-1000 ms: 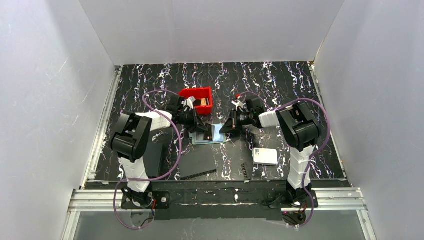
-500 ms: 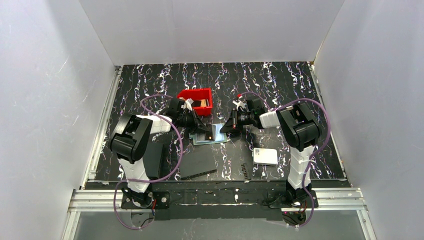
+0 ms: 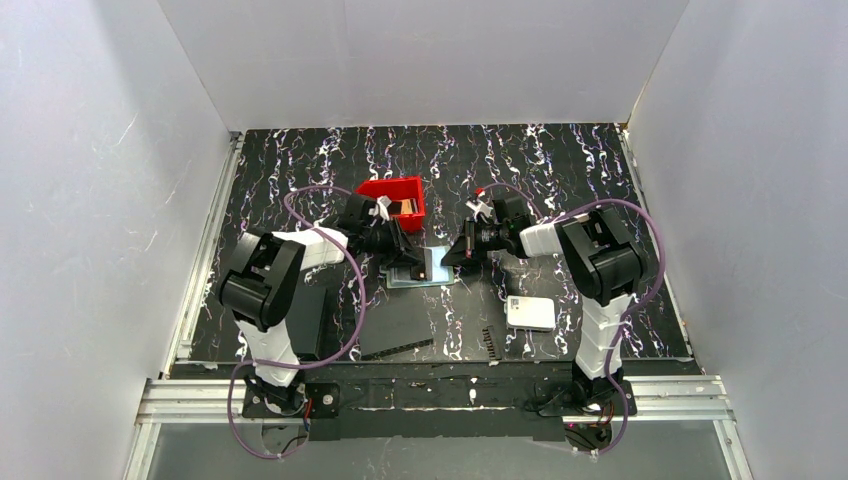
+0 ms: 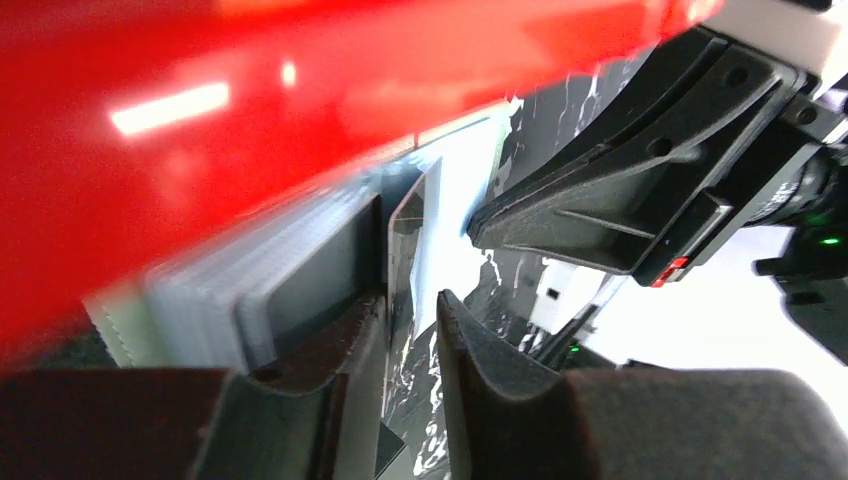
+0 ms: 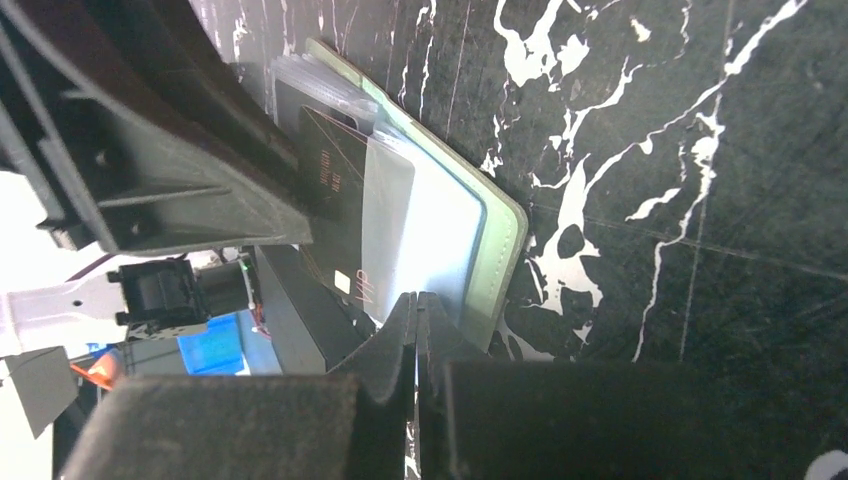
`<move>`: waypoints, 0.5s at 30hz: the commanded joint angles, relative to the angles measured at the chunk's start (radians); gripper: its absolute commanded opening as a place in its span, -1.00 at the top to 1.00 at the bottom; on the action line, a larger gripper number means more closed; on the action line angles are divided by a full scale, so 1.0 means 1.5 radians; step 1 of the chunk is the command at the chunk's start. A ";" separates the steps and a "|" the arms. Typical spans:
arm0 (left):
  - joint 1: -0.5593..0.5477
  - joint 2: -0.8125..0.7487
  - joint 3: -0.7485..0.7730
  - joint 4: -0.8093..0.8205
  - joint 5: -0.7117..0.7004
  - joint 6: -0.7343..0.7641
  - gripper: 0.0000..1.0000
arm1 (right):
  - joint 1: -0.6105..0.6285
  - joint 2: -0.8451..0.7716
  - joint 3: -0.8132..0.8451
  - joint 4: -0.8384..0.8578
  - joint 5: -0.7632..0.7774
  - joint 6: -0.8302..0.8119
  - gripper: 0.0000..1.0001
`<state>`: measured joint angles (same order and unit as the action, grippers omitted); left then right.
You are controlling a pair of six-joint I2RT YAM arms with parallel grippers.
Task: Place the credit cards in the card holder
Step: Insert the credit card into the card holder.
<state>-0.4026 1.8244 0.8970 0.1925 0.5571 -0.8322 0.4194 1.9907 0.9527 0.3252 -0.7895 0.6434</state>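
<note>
On the black, white-veined table (image 3: 560,170) between plain white walls (image 3: 420,60), the card holder (image 3: 445,272) lies centrally with the red bin (image 3: 392,188) at its eleven o'clock, the left gripper (image 4: 408,305) slightly parted around a dark card (image 4: 405,230), and the right gripper (image 5: 416,305) clenched on the holder's edge.

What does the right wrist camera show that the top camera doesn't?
Only the right wrist view shows that the dark card, printed in gold, sits partly under a translucent pocket of the card holder, and that the right gripper is shut. Only the top view shows the red bin and the white box. Both show the holder lying open on the table.
</note>
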 commanded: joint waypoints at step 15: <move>-0.100 -0.020 0.119 -0.292 -0.220 0.175 -0.01 | 0.010 -0.050 0.029 -0.163 0.100 -0.115 0.97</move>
<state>-0.5240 1.7721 1.0286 -0.0704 0.3519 -0.6483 0.4271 1.9236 0.9749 0.1215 -0.6773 0.5148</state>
